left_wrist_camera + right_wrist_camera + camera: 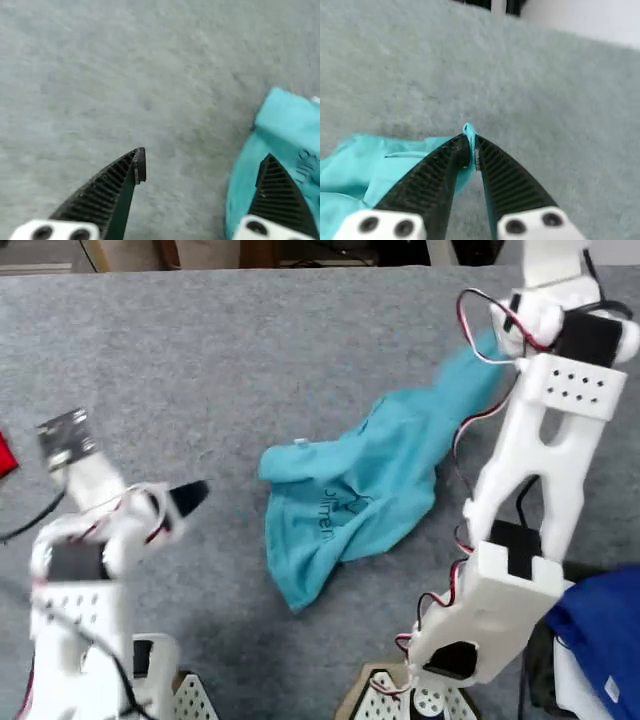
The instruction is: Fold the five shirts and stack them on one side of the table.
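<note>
Left edge, high view: 1 red item (pixel 5 455), cut off by the frame, lies on the grey table cover (pixel 200 360).

Your left arm stands just right of it, at the near side. The left gripper (pixel 205 165) hangs over bare cover with its 2 jaws spread wide and nothing between them. In its wrist view, 1 of the fingertips (pixel 270 167) overlaps the shirt's near edge. It is not touching.

Centre: 1 teal shirt (pixel 360 490), unfolded and crumpled in a loose heap with some dark print facing up. It is drawn out in a long diagonal from the near middle of the table toward the far right.

Right: your right arm reaches over that far end. The right gripper (pixel 472 150) has its 2 jaws closed together on a small peak of the shirt's edge, and a tip of teal pokes out past them.

Near right corner: a blue cloth (pixel 605 630), bunched at the table edge beside the right arm's base, apart from the teal shirt.
</note>
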`<control>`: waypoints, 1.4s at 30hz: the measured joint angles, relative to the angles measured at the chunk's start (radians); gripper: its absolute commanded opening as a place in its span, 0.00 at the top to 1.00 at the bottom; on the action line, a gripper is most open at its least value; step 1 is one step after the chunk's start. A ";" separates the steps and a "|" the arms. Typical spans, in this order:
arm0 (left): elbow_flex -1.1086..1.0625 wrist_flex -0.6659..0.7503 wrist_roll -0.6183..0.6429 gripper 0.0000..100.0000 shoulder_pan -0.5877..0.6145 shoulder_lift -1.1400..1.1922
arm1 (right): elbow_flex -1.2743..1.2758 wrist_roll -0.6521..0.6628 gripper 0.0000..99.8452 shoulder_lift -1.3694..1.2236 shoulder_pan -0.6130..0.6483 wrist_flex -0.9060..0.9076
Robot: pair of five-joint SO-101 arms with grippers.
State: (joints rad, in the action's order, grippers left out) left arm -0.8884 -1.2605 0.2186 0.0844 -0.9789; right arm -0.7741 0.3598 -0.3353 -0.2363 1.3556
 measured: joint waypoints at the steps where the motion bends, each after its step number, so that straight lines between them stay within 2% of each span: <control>1: 0.026 0.014 0.011 0.68 -0.037 0.063 | 0.061 0.000 1.00 0.000 -0.009 -0.038; 8: 0.325 0.138 0.028 0.68 -0.195 0.583 | 0.496 0.000 1.00 -0.002 -0.020 -0.302; 12: 0.548 0.149 0.028 0.68 -0.245 0.901 | 0.687 0.000 1.00 -0.002 -0.025 -0.482; 18: 0.910 0.094 0.043 0.68 -0.269 1.278 | 0.816 -0.025 1.00 -0.002 -0.041 -0.687; 23: 1.149 0.066 0.051 0.68 -0.269 1.505 | 0.841 -0.026 1.00 -0.002 -0.054 -0.755; 26: 1.226 0.028 0.054 0.68 -0.279 1.603 | 0.841 -0.026 1.00 -0.002 -0.054 -0.767; 32: 1.287 -0.087 0.052 0.68 -0.353 1.643 | 0.841 -0.028 1.00 -0.002 -0.054 -0.767; 38: 1.292 -0.101 0.060 0.84 -0.397 1.651 | 0.841 -0.028 1.00 -0.002 -0.054 -0.767; 42: 1.310 -0.034 0.061 0.87 -0.402 1.680 | 0.841 -0.028 1.00 -0.002 -0.054 -0.767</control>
State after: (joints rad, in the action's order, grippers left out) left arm 0.4219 -1.2942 0.2800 -0.3176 0.7012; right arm 0.0667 0.3322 -0.3368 -0.2900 0.5884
